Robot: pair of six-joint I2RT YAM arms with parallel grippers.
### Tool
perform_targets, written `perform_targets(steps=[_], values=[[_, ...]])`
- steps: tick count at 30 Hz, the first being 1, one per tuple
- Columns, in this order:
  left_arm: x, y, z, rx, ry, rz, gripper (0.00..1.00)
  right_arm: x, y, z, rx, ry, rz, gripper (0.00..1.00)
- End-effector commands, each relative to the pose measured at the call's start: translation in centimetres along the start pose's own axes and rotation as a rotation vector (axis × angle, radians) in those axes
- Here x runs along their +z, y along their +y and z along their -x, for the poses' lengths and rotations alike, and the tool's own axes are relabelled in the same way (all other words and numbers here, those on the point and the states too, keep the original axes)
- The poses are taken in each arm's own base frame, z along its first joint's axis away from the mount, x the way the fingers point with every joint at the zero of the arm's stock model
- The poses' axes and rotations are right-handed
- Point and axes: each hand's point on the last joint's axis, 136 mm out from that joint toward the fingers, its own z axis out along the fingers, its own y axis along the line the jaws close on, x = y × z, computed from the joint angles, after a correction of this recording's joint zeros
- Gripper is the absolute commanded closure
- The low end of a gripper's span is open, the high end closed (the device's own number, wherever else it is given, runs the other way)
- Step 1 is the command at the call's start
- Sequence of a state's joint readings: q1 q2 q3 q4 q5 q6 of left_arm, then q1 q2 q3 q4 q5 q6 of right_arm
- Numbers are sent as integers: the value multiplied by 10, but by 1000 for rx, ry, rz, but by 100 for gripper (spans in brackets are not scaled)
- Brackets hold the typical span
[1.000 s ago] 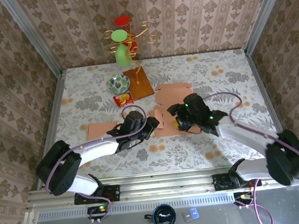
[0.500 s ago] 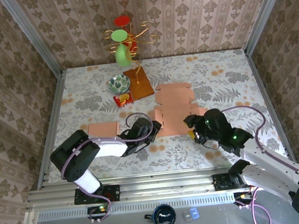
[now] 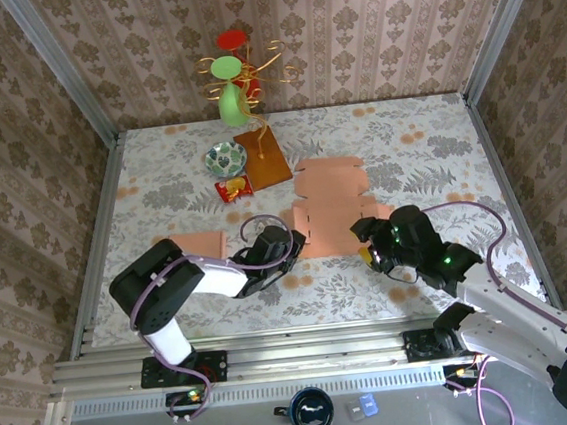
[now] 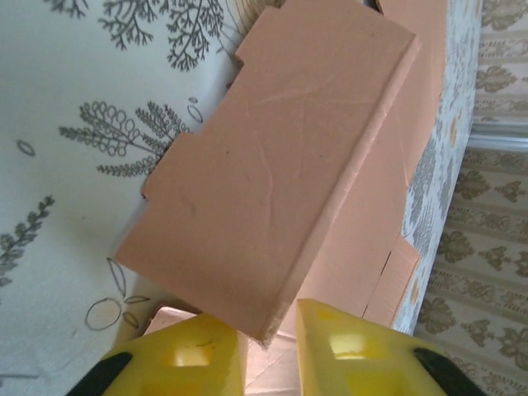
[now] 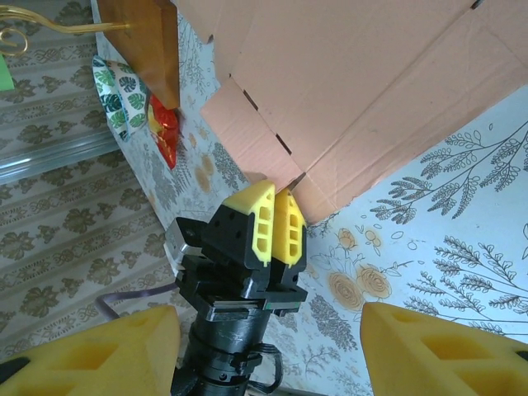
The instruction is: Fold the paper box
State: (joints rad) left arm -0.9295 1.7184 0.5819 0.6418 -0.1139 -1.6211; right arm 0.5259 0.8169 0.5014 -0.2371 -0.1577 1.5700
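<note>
Now my left hand (image 5: 276, 202) pinches narrow on the near left corner flap of the flat paper box (image 3: 331, 200), which lies mid-tabletop (image 3: 427, 138), while my right hand (image 3: 365, 243) gapes wide just beside its near right edge.

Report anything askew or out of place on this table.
Only the paper box: it lies flat, except its left flap, which tilts up off the table, its near corner pinched in the left gripper. That looks like folding underway, not damage. The right gripper is open.
</note>
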Motion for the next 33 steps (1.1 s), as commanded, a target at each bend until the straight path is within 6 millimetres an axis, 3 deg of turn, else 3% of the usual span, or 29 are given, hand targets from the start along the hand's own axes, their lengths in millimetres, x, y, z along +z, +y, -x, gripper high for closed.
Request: perform_targets(steps=[1, 6, 12, 19, 26, 30, 33], values=[[2, -4, 5, 17, -30, -28, 84, -1, -10, -1, -6, 8, -26, 39], [3, -13, 7, 35, -41, -56, 100, 0, -17, 0, 5, 10, -34, 39], [-4, -42, 9, 32, -49, -115, 100, 4, -20, 3, 18, -9, -27, 38], [-15, -78, 10, -27, -62, -173, 100, 16, -24, 20, 128, -94, 68, 29], [-18, -106, 6, -71, -50, -228, 100, 23, 1, 46, 146, -201, 177, 27], [-19, -112, 4, -69, -43, -236, 100, 31, 20, 59, 111, -220, 214, 28], [-19, -114, 4, -71, -42, -241, 100, 46, 23, 61, 106, -203, 204, 31]])
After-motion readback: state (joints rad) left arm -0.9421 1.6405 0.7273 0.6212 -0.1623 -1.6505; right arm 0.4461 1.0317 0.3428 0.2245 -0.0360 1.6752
